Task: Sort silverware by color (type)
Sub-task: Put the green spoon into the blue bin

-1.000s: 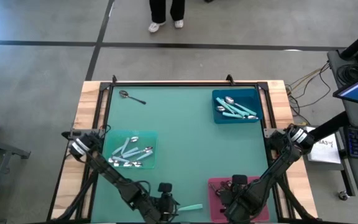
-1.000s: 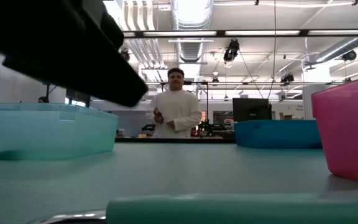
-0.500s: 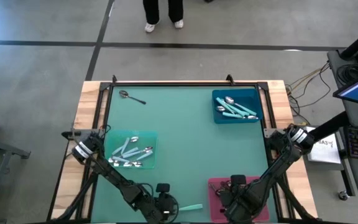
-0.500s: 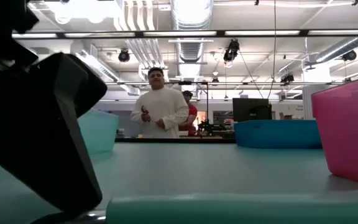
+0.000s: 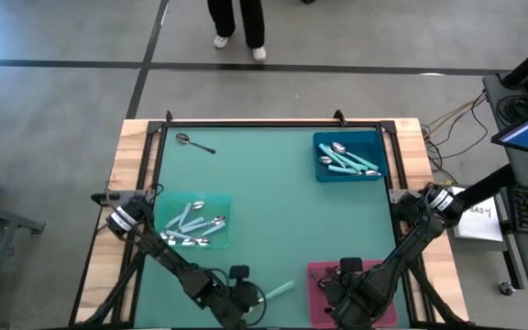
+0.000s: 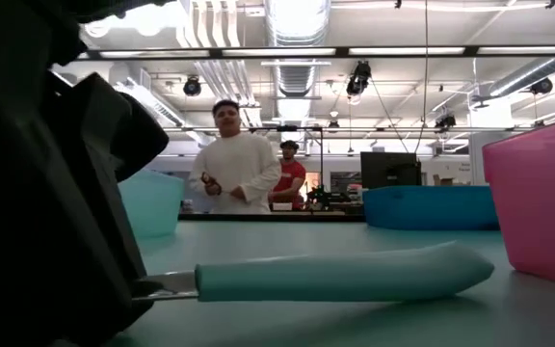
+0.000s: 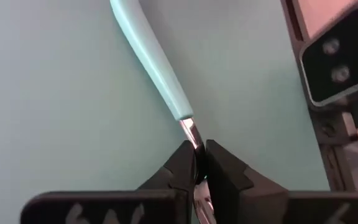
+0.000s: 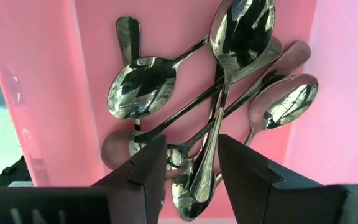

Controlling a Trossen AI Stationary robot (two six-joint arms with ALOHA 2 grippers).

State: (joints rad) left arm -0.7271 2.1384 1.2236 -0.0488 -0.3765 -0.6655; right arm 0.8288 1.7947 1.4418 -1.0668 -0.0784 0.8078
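My left gripper [image 5: 243, 295] is at the table's near edge, shut on a teal-handled spoon [image 5: 280, 290] whose handle [image 6: 345, 274] points toward the right. My right gripper [image 8: 192, 168] hangs open over the pink tray [image 5: 324, 273] at the near right. Several all-metal spoons [image 8: 229, 93] lie crossed in that tray, and one runs under the gap between the fingers. Pale-blue-handled spoons [image 5: 193, 227] lie in a pale tray. Teal-handled spoons [image 5: 346, 160] lie in a blue tray. One metal spoon [image 5: 193, 142] lies flat on the mat at the far left. My left gripper pinches the spoon's bare metal neck [image 7: 190, 129], just past the end of the teal handle, between its two fingertips. The spoon runs on roughly in line with the fingers. Its handle is on the mat; the gripper hides the bowl.
The pale tray [image 5: 218, 206] stands at the left, the blue tray [image 5: 319, 147] at the far right. Bare mat lies between them. In the low view the pink tray's wall [image 6: 538, 202] rises at the right. Two people [image 6: 234, 173] stand beyond the far edge.
My left gripper has come down and shut on the spoon's neck. The spoon, which lay flat on the mat, is still on it, and its handle end has swung toward the far edge. A person behind the table has walked on.
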